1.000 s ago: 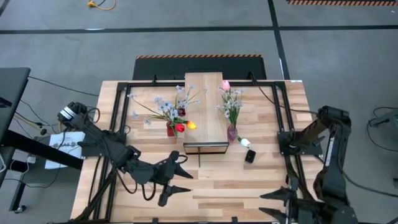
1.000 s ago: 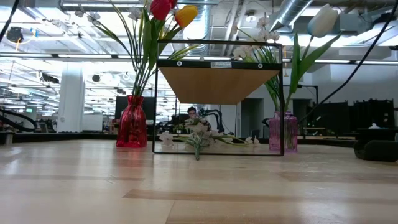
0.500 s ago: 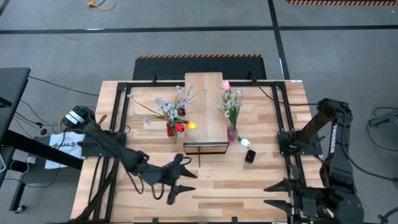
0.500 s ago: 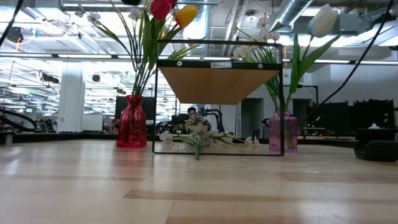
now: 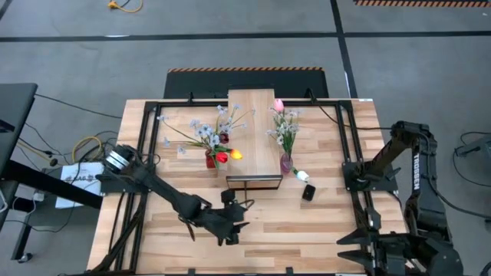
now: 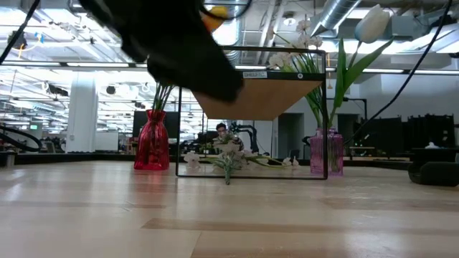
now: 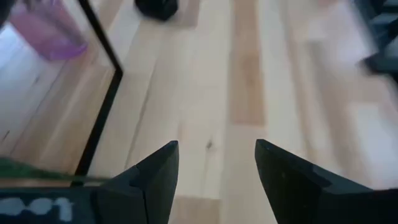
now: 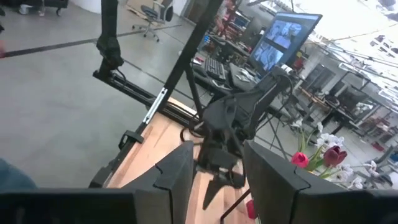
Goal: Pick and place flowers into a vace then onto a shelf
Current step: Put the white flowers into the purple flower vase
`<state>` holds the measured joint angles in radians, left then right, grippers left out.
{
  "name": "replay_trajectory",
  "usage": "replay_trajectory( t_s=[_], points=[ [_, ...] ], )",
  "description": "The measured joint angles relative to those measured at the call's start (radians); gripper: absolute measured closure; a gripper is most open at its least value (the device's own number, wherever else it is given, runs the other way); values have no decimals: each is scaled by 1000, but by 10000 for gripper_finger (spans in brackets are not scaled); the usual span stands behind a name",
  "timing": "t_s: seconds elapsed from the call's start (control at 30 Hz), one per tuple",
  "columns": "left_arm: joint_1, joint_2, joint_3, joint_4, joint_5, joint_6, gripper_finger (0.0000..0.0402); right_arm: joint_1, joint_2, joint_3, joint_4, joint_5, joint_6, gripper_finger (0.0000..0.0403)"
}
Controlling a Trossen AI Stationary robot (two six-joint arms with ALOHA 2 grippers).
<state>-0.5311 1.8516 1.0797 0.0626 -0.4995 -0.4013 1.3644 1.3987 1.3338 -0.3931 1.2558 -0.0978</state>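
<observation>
Hovering over bare tabletop [image 5: 284, 230] near the shelf [image 5: 253, 138], both arms' fingers [image 7: 155, 180] stand apart, empty.

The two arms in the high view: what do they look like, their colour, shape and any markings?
Both arms are black and built of jointed segments. The left tool ends in two pointed dark fingers. The right arm carries white lettering along its upper segment, and its tool has the same pointed fingers.

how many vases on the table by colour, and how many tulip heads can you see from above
red vase: 1
pink vase: 1
tulip heads: 5 (red, yellow, maroon, pink, white)
total: 2 vases, 5 tulip heads
</observation>
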Motion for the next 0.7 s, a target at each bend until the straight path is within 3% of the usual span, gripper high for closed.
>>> replay_trajectory(
  t_s=[0.3, 0.5, 0.7],
  points=[
    [4, 198, 242, -406, -72, 37, 199, 36, 0, 0, -34, 1, 1, 266],
    [4, 307, 437, -732, -70, 215, 199, 43, 0, 0, -53, -1, 30, 264],
    [8, 367, 577, -859, -72, 399, 199, 43, 0, 0, -124, -2, 99, 266]
  ],
)
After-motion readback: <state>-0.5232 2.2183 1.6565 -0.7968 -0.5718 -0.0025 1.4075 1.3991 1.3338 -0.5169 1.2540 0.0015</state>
